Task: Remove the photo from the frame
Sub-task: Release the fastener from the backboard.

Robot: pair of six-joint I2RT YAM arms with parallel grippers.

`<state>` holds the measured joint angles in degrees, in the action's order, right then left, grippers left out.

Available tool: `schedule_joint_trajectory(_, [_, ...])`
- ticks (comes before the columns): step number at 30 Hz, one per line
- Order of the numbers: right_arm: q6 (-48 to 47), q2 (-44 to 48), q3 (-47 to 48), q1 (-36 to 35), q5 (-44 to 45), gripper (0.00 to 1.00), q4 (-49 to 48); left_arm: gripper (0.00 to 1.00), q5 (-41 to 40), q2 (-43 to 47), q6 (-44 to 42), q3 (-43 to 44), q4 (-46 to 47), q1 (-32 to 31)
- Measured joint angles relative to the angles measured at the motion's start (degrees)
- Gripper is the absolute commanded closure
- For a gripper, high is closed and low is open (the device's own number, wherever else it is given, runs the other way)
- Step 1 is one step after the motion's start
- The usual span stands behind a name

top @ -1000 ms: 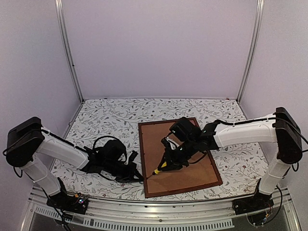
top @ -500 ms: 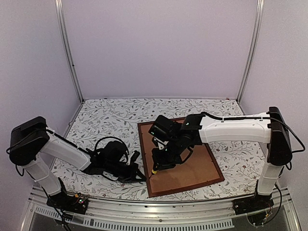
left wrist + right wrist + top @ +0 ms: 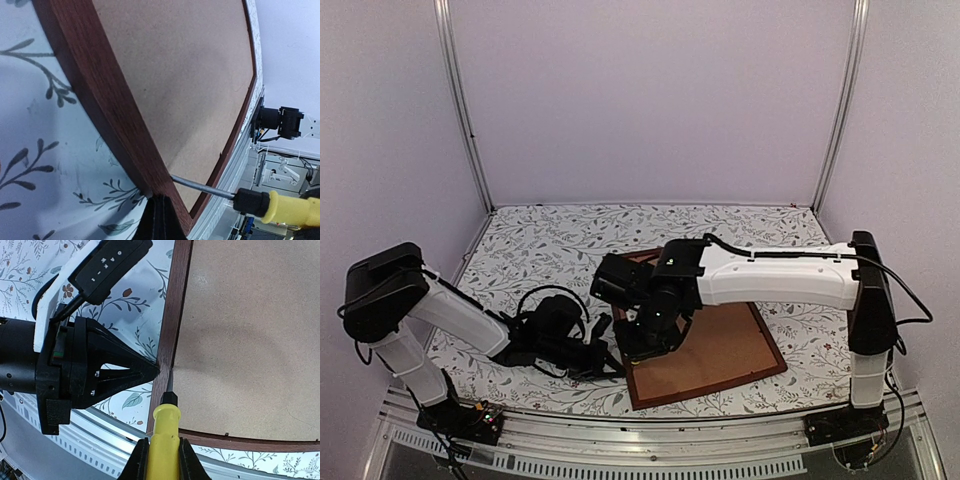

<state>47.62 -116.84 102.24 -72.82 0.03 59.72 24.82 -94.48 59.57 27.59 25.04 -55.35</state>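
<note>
One frame (image 3: 175, 305) lies back-up on the floral table (image 3: 540, 250), right of centre toward the near edge, with a brown backing board (image 3: 250, 340) filling it; the photo is hidden from view. The right gripper (image 3: 161, 460) clamps a yellow-handled screwdriver (image 3: 162, 422), its tip at the left rail's inner edge. The left gripper (image 3: 157, 217), pinched closed, touches that rail's outer edge.

soft even light, faint shadows, closest parts slightly blurred.

Frame (image 3: 172, 315) dark reddish-brown; backing board (image 3: 250, 340) plain tan; screwdriver handle (image 3: 162, 440) yellow; tablecloth (image 3: 550, 240) floral.
</note>
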Motion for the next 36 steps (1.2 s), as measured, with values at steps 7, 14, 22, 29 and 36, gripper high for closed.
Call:
schedule_joint_trajectory(7, [0.31,-3.32,5.4,-1.97,2.51,1.0,4.59,1.0,0.04,-0.28,0.0,-0.66,1.77,-0.04])
schedule_joint_trajectory(14, [0.26,-5.68,9.16,-2.91,3.02,1.0,7.74,1.0,-0.07,-0.44,0.02,-1.31,3.32,-0.11])
schedule_joint_trajectory(22, [0.22,-7.69,12.48,-3.34,2.97,1.0,10.38,1.0,-0.07,-0.48,0.07,-1.33,3.48,-0.13])
schedule_joint_trajectory(29, [0.15,-8.68,14.4,-3.41,3.06,1.0,12.13,1.0,-0.04,-0.52,0.07,-1.33,3.52,-0.13])
schedule_joint_trajectory(36, [-0.22,-8.74,14.71,-3.43,3.45,1.0,12.81,1.0,0.15,-1.16,0.11,-1.33,4.59,-0.22])
